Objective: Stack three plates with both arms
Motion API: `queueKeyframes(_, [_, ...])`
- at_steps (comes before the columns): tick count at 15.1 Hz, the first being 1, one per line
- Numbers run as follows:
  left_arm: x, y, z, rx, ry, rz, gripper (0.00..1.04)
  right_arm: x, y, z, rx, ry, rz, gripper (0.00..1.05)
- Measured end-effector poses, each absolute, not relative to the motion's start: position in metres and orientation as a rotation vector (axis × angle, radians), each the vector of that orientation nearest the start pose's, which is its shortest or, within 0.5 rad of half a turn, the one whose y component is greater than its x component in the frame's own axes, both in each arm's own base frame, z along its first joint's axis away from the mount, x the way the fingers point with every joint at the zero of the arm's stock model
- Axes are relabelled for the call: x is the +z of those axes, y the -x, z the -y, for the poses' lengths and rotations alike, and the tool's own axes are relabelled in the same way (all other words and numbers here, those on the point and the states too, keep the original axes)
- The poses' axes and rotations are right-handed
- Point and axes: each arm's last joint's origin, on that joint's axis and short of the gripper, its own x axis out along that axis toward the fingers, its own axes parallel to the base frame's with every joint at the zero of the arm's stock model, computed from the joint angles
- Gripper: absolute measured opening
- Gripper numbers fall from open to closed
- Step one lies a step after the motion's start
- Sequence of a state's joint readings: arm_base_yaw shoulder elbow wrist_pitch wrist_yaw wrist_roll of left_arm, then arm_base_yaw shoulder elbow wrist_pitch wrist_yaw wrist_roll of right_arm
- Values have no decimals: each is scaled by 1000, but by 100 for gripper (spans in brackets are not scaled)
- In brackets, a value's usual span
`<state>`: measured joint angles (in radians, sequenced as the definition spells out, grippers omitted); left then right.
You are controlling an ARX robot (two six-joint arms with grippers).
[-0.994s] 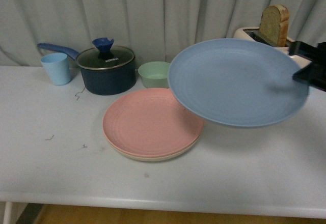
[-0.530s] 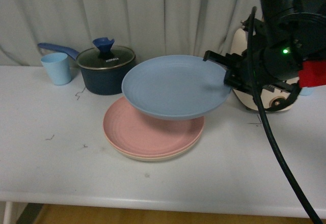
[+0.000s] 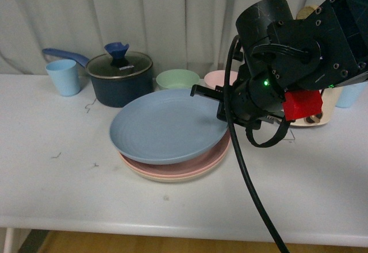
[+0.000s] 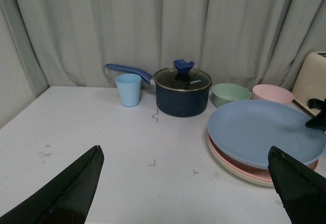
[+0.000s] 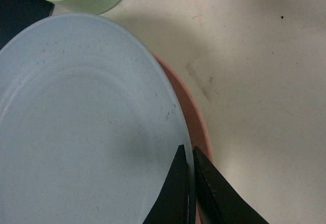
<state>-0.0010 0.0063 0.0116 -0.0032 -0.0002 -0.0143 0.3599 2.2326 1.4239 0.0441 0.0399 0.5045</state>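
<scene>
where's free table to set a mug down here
Bare table runs along the near edge, in front of the plates, and on the left between the blue cup and that edge. The back is crowded: pot, green bowl, pink bowl, right arm.

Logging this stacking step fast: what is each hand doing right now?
Left hand: open, holding nothing.
Right hand: closed on the rim of the blue plate, over the pink plate.

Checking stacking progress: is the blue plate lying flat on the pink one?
Not flat: the blue plate sits tilted over the pink plate, its rim pinched by the right gripper.
</scene>
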Motion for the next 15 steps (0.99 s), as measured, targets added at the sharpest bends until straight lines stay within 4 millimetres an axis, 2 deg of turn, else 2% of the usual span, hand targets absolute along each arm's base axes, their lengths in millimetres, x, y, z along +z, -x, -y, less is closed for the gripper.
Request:
queueKeyframes(1, [167, -97, 0, 0, 14, 2, 98, 107, -434, -162, 97, -320, -805, 10])
queueKeyframes(4, [167, -97, 0, -1, 14, 2, 98, 97, -429, -155, 83, -318, -838, 46])
queueKeyframes(11, [167, -97, 0, 0, 14, 2, 98, 99, -423, -145, 78, -330, -847, 68])
queueKeyframes(12, [167, -97, 0, 0, 14, 2, 98, 104, -420, -142, 83, -342, -832, 75])
queueKeyframes(13, [167, -97, 0, 0, 15, 2, 98, 119, -414, -133, 89, -373, -792, 88])
queueKeyframes(14, [167, -97, 0, 0, 14, 2, 98, 150, -410, -122, 106, -421, -694, 100])
queueKeyframes(15, [167, -97, 0, -1, 14, 2, 98, 172, -407, -117, 121, -444, -621, 97])
